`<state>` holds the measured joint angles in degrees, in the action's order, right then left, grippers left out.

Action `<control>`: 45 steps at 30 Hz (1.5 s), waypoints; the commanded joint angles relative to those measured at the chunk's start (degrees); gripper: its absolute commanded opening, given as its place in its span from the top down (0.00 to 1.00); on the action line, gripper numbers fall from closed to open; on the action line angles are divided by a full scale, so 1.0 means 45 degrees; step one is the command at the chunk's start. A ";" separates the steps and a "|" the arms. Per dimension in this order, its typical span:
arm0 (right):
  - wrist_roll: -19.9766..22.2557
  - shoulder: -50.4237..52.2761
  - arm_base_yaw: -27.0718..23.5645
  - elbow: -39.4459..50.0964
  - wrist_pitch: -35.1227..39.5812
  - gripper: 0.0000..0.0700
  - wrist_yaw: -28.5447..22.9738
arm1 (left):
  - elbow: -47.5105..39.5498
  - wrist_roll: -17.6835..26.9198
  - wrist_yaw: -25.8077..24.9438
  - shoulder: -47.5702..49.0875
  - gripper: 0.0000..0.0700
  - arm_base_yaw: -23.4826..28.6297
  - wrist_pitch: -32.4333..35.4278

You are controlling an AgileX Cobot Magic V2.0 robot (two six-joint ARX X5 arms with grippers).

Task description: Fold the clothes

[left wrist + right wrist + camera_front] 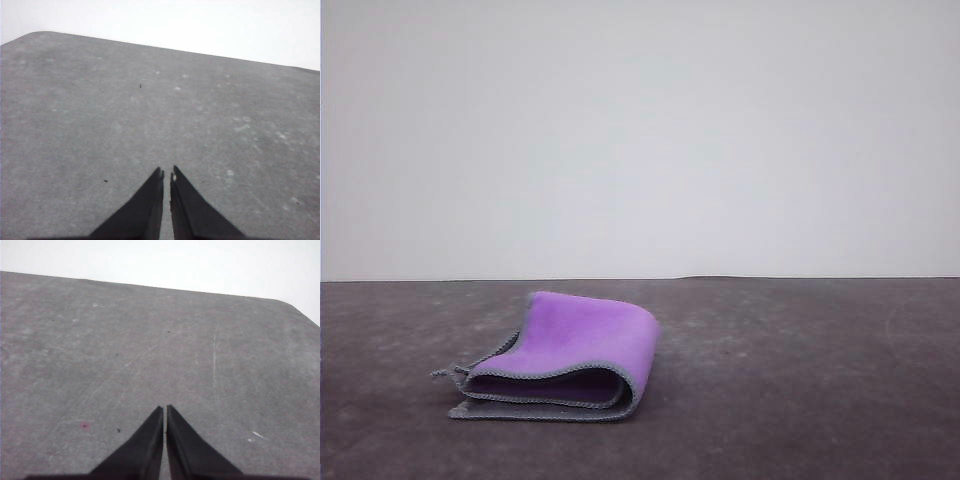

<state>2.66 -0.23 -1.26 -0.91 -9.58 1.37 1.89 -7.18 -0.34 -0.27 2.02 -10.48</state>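
While one folded cloth (575, 355) lies purple-side-up on my worktop (800, 400), my two grippers, left (166, 172) and right (165, 409), hover closed and empty.

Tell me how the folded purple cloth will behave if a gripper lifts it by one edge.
The cloth will probably droop and unfold: its layers bend in a soft, loose curve. It looks light, being thin fabric. Pushed, it would likely bunch rather than slide on the matte table.
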 commanded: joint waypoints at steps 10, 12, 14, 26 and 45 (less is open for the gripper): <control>-0.0165 0.0005 -0.0024 0.0044 0.0180 0.99 0.0000 | -0.0243 -0.0102 -0.0063 0.0000 0.98 0.0024 -0.0052; -0.0165 0.0005 -0.0024 0.0044 0.0180 0.99 0.0000 | -0.0243 -0.0102 -0.0063 0.0000 0.98 0.0024 -0.0052; -0.0165 0.0005 -0.0024 0.0044 0.0180 0.99 0.0000 | -0.0243 -0.0102 -0.0063 0.0000 0.98 0.0024 -0.0052; -0.0165 0.0005 -0.0024 0.0044 0.0180 0.99 0.0000 | -0.0243 -0.0102 -0.0063 0.0000 0.98 0.0024 -0.0052; -0.0165 0.0005 -0.0024 0.0044 0.0180 0.99 0.0000 | -0.0243 -0.0102 -0.0063 0.0000 0.98 0.0024 -0.0052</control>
<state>2.63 -0.23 -1.26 -0.91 -9.58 1.37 1.89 -7.18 -0.34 -0.27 2.02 -10.48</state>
